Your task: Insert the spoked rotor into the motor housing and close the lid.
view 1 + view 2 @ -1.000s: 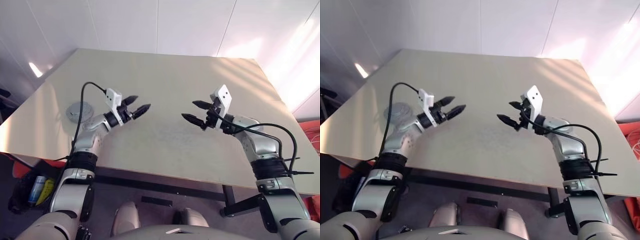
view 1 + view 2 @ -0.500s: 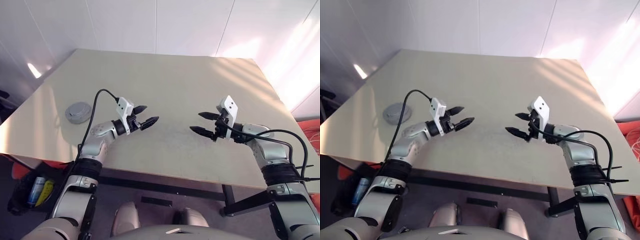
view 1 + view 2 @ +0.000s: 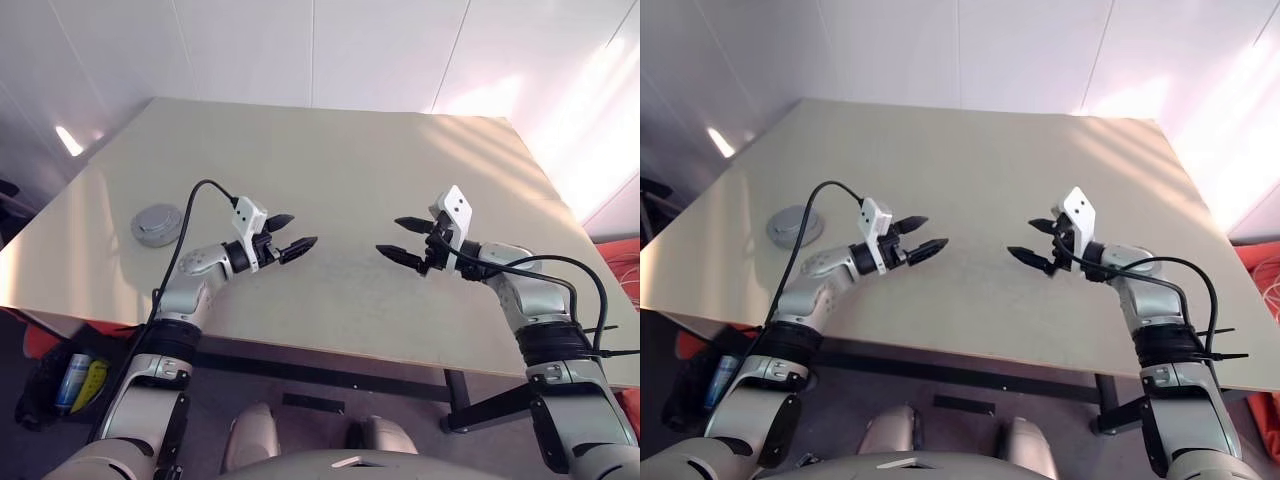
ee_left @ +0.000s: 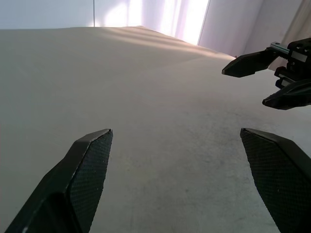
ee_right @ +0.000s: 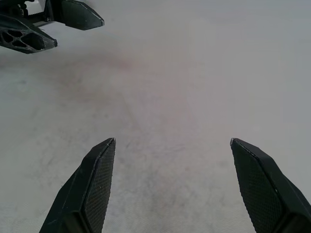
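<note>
Near the table's (image 3: 400, 150) left edge sits a grey puck (image 3: 157, 224), face indistinct; both grippers' fingers spread, empty.

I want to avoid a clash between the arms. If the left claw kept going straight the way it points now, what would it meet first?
Probably the right claw. The left claw, open and empty, points across the bare table toward it, and the left wrist view shows it ahead, slightly off to one side. Depth is unclear, so it might pass narrowly.

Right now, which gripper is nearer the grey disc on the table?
Left. The left gripper hovers right of the grey disc; the right gripper is farther right.
</note>
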Action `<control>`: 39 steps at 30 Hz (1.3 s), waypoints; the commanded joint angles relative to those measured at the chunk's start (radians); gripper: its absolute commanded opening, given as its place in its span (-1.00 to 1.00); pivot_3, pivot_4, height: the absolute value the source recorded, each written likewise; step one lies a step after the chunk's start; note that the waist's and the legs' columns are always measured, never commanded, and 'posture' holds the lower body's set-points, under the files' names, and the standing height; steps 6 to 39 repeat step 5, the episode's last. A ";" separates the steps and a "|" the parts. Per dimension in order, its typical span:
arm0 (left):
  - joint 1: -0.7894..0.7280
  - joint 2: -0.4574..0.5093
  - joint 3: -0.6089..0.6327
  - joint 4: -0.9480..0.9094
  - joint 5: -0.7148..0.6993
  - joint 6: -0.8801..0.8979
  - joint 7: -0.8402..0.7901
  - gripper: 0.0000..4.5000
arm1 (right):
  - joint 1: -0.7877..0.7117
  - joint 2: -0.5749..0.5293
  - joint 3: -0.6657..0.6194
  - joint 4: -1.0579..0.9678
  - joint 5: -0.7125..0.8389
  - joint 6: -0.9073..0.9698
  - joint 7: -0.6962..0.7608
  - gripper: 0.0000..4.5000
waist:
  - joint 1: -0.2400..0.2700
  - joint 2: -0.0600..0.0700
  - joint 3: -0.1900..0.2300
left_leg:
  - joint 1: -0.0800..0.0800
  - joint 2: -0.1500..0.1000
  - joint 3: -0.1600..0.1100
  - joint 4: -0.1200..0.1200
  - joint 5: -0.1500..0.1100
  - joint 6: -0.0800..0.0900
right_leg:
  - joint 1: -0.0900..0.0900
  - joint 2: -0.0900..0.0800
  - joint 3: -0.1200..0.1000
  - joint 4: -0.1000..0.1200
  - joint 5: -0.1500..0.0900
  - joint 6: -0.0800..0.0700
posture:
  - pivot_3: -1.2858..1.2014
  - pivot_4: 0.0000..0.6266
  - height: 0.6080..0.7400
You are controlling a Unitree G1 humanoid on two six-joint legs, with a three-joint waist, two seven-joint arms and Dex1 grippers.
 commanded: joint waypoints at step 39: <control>-0.013 -0.004 0.009 -0.008 0.005 -0.030 -0.005 0.99 | -0.025 0.012 -0.031 -0.002 0.004 -0.031 -0.022 0.92 | 0.000 0.000 0.000 | 0.000 0.000 0.000 0.000 0.000 0.000 | 0.000 0.000 0.000 0.000 0.000 0.000 | 0.03 -1.00 1.00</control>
